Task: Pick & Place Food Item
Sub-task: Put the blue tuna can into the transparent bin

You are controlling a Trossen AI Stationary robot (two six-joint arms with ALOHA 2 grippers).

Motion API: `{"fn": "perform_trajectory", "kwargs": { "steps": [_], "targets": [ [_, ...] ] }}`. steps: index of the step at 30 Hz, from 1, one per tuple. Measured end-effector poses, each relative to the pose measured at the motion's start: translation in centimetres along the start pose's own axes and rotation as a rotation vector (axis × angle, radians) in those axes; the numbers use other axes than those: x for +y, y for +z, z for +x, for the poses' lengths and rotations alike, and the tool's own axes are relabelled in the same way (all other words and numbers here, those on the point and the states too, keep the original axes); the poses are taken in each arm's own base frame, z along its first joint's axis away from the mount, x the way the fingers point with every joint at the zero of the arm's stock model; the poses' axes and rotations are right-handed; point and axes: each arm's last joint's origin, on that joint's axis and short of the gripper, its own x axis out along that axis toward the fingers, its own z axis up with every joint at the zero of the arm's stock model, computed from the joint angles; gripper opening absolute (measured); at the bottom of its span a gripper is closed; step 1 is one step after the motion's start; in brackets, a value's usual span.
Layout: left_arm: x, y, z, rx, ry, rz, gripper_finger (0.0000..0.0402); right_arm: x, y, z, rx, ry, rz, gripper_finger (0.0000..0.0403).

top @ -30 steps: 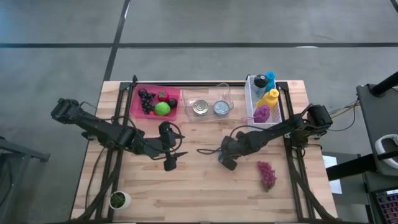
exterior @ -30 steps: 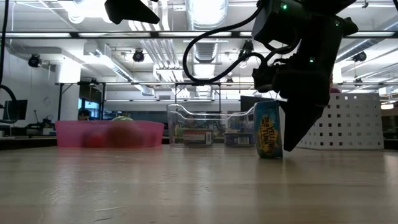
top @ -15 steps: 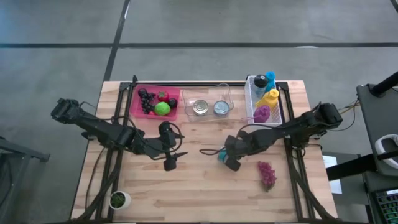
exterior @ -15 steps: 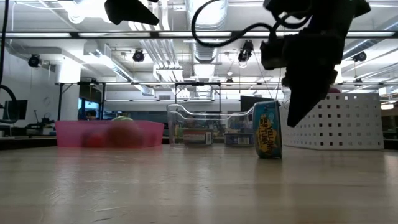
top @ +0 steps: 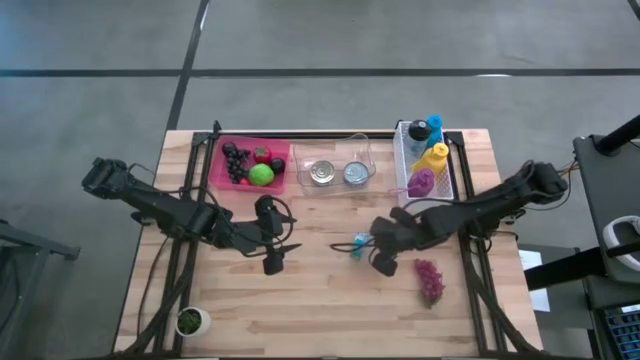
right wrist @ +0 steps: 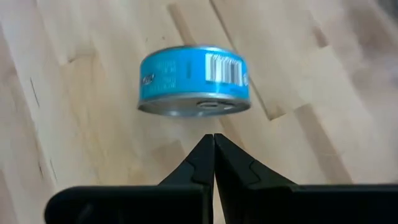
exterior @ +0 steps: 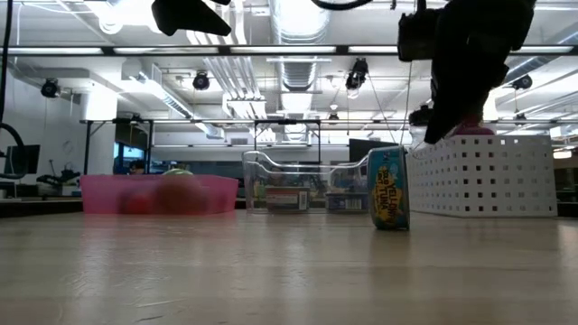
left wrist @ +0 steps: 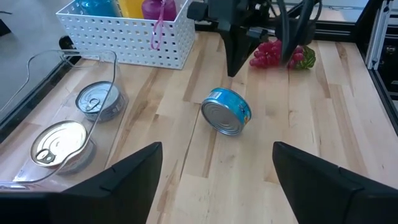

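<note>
Here, blue tuna can (right wrist: 193, 81) on its edge, barcode showing, right gripper (right wrist: 214, 144) closed, empty, beside it

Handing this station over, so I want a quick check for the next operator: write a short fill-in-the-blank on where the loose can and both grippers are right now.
1. The blue can stands on its ___ on the table.
2. The right gripper is ___ and holds nothing.
3. The left gripper is ___.
4. The clear bin holds ___ cans.

Missing words: edge; shut; open; two
</note>
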Motion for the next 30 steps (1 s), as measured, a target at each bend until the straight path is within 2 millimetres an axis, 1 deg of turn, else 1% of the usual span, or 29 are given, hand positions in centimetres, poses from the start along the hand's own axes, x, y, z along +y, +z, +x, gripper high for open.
{"fn": "perform_trajectory", "kwargs": {
  "steps": [5,12,15,17,19,22,26,30],
  "targets": [
    [0.0,0.0,0.0,-0.001,0.000,-0.001,0.0301,0.1,-0.1,-0.6,-0.028,0.003,-0.007,0.0008],
    [0.0,0.0,0.0,-0.001,-0.001,-0.001,0.0304,0.1,-0.1,-0.5,-0.029,-0.006,-0.015,0.0008],
    [0.0,0.0,0.0,-0.001,0.000,-0.001,0.0309,0.2,0.0,-0.6,-0.043,0.004,-0.089,0.0008],
    [0.0,0.0,0.0,-0.001,0.000,-0.001,0.0312,0.3,0.2,-1.0,-0.059,0.017,-0.160,0.0008],
    [0.0,0.0,0.0,-0.001,-0.001,-0.001,0.0315,0.6,0.4,-1.5,-0.067,0.055,-0.271,0.0008],
    [0.0,0.0,0.0,-0.001,0.000,-0.001,0.0318,1.0,0.5,-2.2,-0.048,0.167,-0.401,0.0008],
    [0.0,0.0,0.0,0.000,0.001,-0.001,0.0323,1.5,0.7,-3.0,-0.038,0.343,-0.444,0.0008],
    [0.0,0.0,0.0,0.000,0.001,-0.001,0.0326,1.6,0.7,-2.9,-0.034,0.354,-0.445,0.0008]
  ]
}}
